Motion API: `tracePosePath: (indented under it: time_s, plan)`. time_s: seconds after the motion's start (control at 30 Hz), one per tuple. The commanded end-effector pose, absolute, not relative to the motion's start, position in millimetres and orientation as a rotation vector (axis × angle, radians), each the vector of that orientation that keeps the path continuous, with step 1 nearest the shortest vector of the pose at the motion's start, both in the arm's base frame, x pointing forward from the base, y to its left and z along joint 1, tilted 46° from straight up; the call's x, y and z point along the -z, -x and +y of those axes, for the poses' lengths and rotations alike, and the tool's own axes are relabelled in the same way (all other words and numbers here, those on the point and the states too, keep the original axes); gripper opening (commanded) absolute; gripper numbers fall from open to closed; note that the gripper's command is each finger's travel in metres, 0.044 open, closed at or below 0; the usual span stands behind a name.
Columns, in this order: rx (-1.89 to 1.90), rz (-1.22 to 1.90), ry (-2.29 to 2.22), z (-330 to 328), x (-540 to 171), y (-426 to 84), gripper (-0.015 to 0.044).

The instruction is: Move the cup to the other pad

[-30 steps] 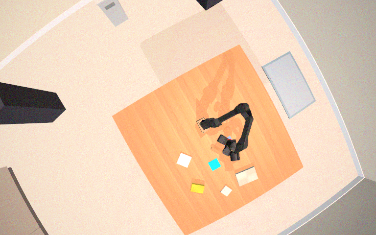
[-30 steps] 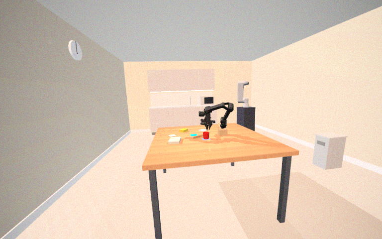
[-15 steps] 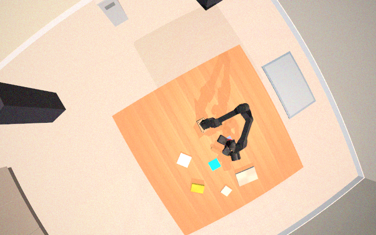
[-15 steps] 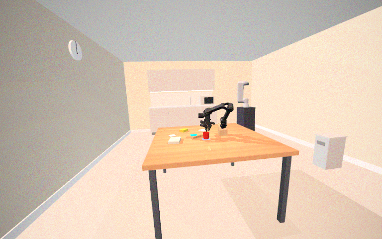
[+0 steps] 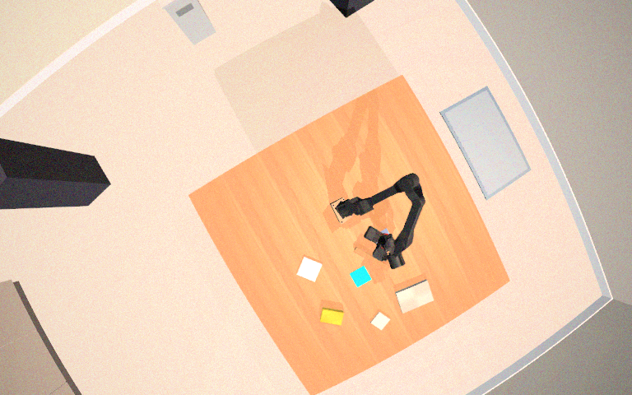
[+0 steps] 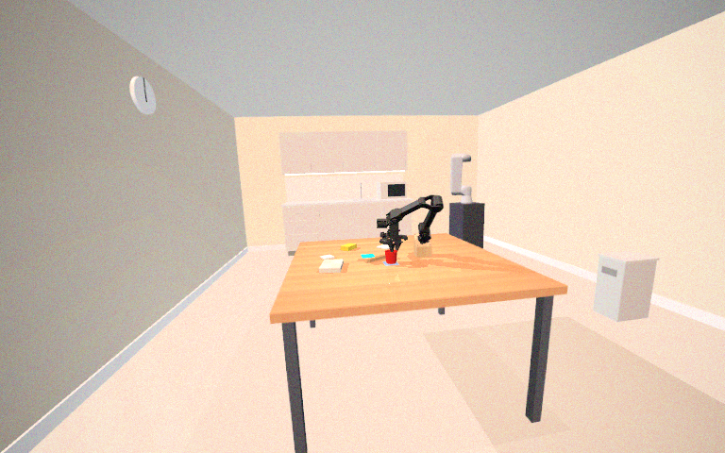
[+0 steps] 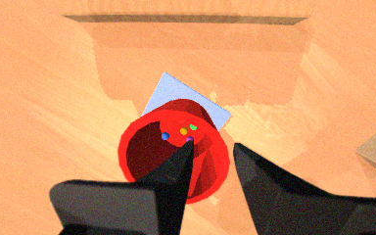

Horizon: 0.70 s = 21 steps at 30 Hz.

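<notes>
The red cup [image 6: 391, 257] [image 7: 142, 152] stands upright on the light blue pad [image 5: 384, 231] [image 7: 164, 90]. Several small marbles, among them a blue marble [image 7: 164, 136] and an orange marble [image 7: 183, 131], lie inside on its bottom. The cyan pad [image 5: 360, 276] [image 6: 367, 256] lies flat and bare. My gripper [image 6: 395, 249] [image 7: 212, 146] points down just above the cup, partly open with nothing between its fingers. In the wrist view the left finger overlaps the cup's inside and the right finger is just outside its rim. In the top view the arm hides most of the cup.
A low wooden bar [image 5: 357, 249] [image 7: 186, 7] stands between the cup and the cyan pad. A cream block [image 5: 414, 296] [image 6: 330, 265], a yellow block [image 5: 332, 316] [image 6: 348, 246], a white square [image 5: 309, 269] and a smaller white square [image 5: 380, 320] lie around that pad.
</notes>
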State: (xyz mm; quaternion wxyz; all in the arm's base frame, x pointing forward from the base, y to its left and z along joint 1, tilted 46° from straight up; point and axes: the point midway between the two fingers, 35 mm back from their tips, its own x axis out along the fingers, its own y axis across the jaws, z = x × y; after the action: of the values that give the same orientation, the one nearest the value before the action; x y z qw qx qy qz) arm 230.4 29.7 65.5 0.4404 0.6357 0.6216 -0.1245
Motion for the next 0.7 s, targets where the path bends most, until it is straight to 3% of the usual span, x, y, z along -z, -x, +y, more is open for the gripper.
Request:
tracePosePath:
  time_s: [0.0, 0.5, 0.67]
  plan:
    - [0.313, 1.555, -1.589, 35.3, -60.5, -228.5, 0.0148]
    - [0.308, 1.556, -1.592, 47.0, -50.9, -229.7, 0.0148]
    - [0.303, 1.548, -1.582, 45.3, -52.4, -231.8, 0.0036]
